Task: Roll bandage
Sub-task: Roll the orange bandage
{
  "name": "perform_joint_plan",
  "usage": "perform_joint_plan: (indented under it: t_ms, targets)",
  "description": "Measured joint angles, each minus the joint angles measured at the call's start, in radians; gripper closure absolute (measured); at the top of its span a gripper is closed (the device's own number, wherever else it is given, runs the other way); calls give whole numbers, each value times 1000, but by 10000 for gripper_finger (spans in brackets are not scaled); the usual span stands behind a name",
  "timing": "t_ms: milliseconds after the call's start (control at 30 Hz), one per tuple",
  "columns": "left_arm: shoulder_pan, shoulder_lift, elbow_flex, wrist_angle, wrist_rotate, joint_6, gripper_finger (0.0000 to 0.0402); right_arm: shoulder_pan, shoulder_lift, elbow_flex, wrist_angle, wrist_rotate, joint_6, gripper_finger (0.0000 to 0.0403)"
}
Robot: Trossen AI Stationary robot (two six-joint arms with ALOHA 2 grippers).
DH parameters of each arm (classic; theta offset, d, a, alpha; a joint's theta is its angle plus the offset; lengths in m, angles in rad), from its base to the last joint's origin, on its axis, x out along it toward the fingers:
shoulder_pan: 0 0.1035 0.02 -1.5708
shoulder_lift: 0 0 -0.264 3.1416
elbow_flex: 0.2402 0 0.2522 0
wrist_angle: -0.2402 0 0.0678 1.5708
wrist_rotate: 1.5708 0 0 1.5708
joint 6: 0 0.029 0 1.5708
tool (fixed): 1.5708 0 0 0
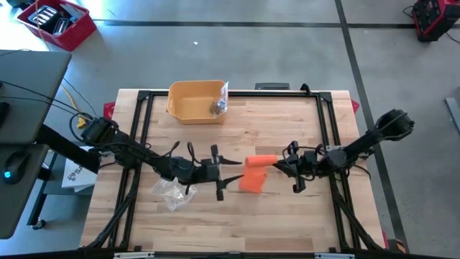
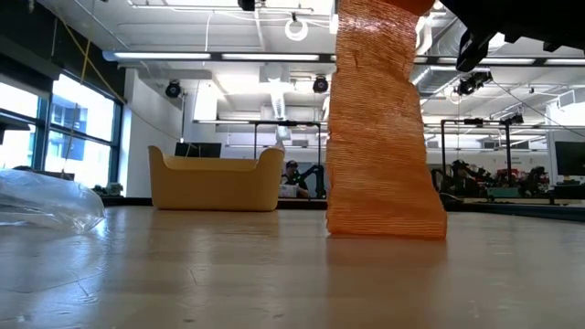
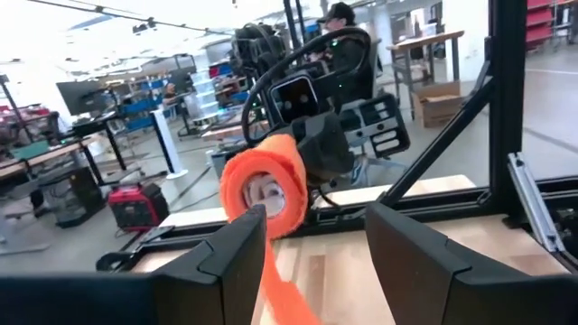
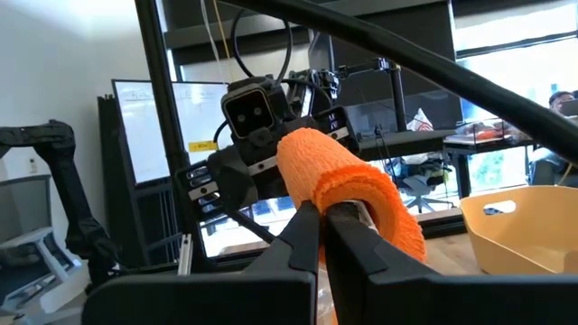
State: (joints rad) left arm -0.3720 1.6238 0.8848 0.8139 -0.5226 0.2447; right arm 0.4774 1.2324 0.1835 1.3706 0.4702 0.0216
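Note:
An orange bandage roll (image 1: 260, 161) hangs in the air over the table's middle, its axis level, and also shows in the left wrist view (image 3: 262, 185). Its loose tail (image 2: 382, 137) hangs down, and the tail's lower end (image 1: 251, 184) rests on the wood. My right gripper (image 4: 322, 236) is shut on the roll from the table's right. My left gripper (image 1: 224, 173) is open just left of the roll, fingers pointing at it. In the left wrist view the tail (image 3: 282, 289) runs down between my left fingers; I cannot tell if it touches them. My right gripper pinches the roll at its right end (image 4: 350, 213) between its two fingers, which come level from the table's right, along the roll's axis. The roll is lifted clear and lies level. The tail hangs slack below it down to the table.
A yellow bin (image 1: 195, 101) stands at the far edge with a small wrapped item in it. A crumpled clear plastic wrapper (image 1: 169, 193) lies near the left arm. Black frame rails (image 1: 330, 129) run along the table's sides. Bare wood lies toward the near edge.

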Motion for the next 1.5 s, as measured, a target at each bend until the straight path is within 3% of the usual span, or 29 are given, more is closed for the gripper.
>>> perform_joint_plan:
  t_ms: [567, 667, 833, 967, 1167, 1333, 1500]
  targets:
    - [106, 6, 0, 15, 193, -108, 215, 0, 0, -1, -1, 4, -2, 403]
    - [110, 6, 0, 15, 185, -112, 215, 0, 0, -1, -1, 30, -4, 403]
    - [79, -2, 0, -1, 82, -96, 215, 0, 0, -1, -2, 142, -30, 403]
    - [55, -7, 0, -17, 36, -77, 215, 0, 0, -1, -5, 155, -30, 403]
    - [77, -6, 0, -14, 34, -87, 216, 0, 0, -1, -6, 140, -26, 403]
    - [116, -5, 0, -5, 132, -141, 216, 0, 0, -1, -6, 131, -23, 403]
    - [139, 15, 0, 1, 146, -168, 216, 0, 0, -1, -6, 131, -22, 403]
